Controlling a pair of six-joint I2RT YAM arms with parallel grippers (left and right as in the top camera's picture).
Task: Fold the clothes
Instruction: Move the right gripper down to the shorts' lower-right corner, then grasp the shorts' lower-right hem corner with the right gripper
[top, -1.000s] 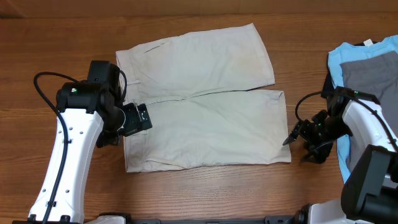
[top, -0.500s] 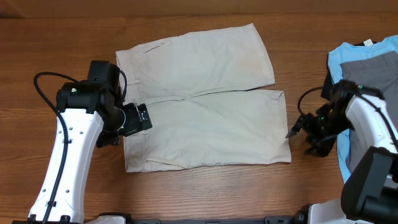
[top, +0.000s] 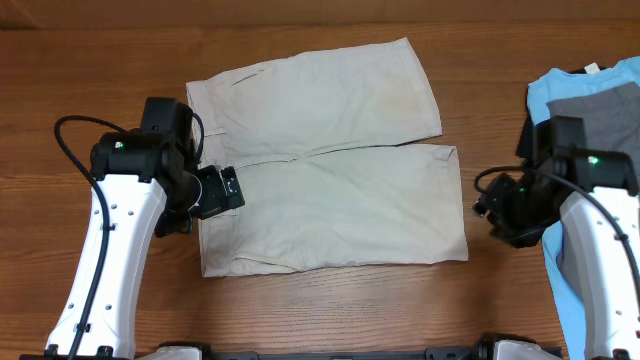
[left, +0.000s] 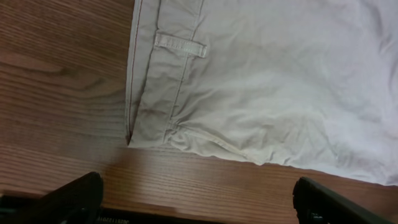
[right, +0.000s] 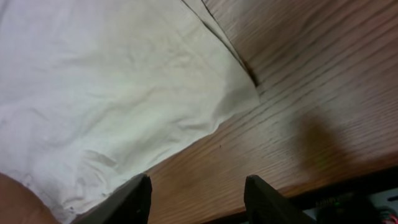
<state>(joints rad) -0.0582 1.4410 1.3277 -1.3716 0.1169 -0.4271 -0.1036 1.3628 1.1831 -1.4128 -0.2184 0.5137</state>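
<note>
One wooden table (top: 320, 310) carries everything. Khaki shorts (top: 330, 160) lie flat at its centre and reach toward the far edge. The waistband (left: 146, 68) is to the left and the leg hems to the right, with the legs side by side; by my reading no fold has been made yet. The left arm (top: 110, 260) stands at the near-left corner of the shorts. The right arm (top: 600, 260) stands off the near leg's hem, toward the table's right edge. Judged reason: one arm per end of the near leg, so both ends can be lifted together and laid over the far leg. A light blue T-shirt (top: 545, 95) with a grey garment (top: 600, 115) on it sits at the right edge, clear of the shorts and cut off by the frame. The left gripper (left: 198, 202) is spread wide and empty, over the waistband end of the shorts. The right gripper (right: 198, 199) has its jaws partly apart with only wood between them; the hem corner (right: 249, 96) is near but not gripped. A belt loop (left: 180, 45) is visible. Overhead, the left arm hides the waistband's near end and the right fingertips are hard to make out. Neither gripper touches the table.
</note>
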